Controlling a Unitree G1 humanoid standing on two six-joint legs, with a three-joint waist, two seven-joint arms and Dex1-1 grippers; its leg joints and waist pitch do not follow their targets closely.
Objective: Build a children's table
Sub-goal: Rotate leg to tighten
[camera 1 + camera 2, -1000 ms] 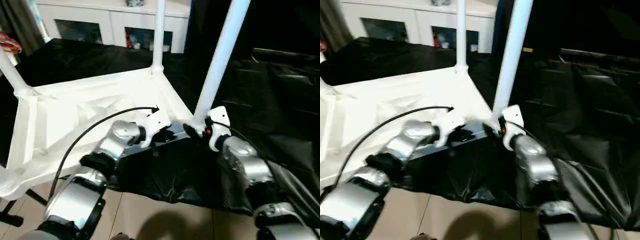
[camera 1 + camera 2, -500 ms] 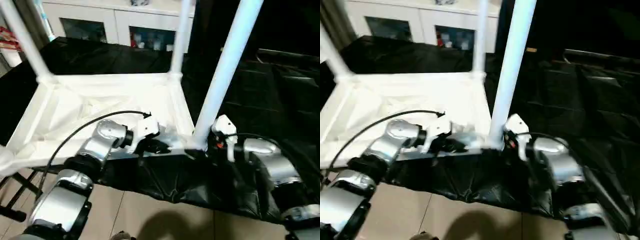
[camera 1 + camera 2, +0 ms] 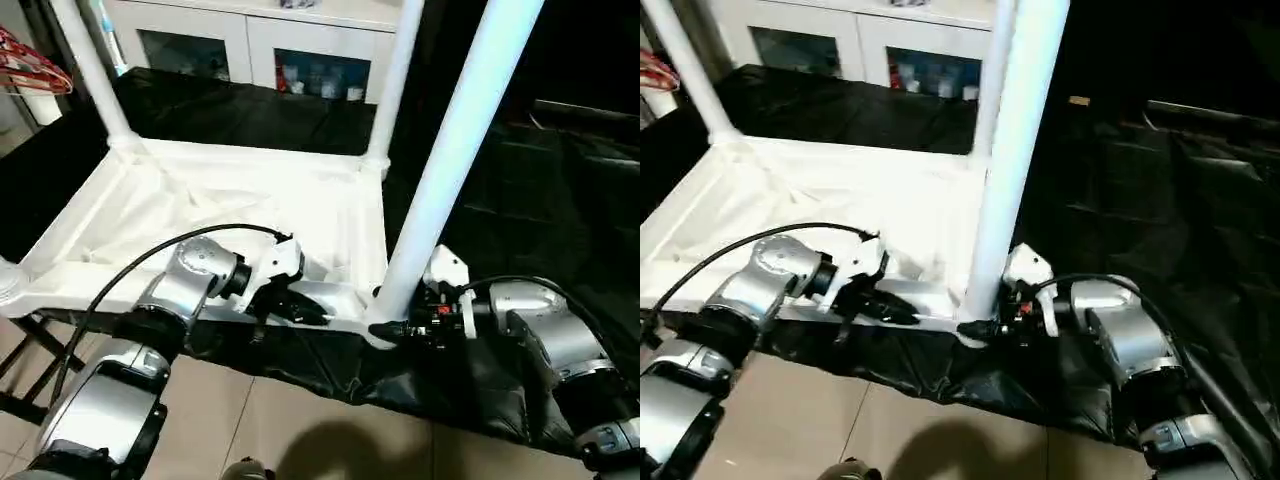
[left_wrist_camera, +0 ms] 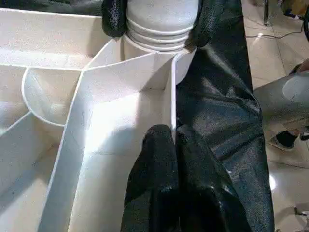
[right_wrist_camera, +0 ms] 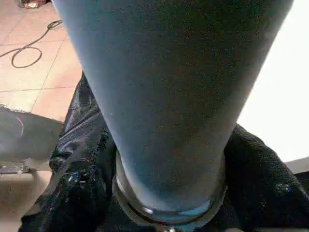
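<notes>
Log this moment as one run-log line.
table top: upside down | left gripper: shut on rim | right gripper: around near leg base

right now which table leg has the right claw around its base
The near-right leg, the thickest-looking one, closest to the robot; the right claw straddles its base at the corner socket.

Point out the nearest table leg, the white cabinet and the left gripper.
nearest table leg (image 3: 450, 160): left eye view, middle of its shaft.
white cabinet (image 3: 250, 35): left eye view, frame between its glass doors.
left gripper (image 4: 174, 137): left wrist view, tips of its shut fingers.
</notes>
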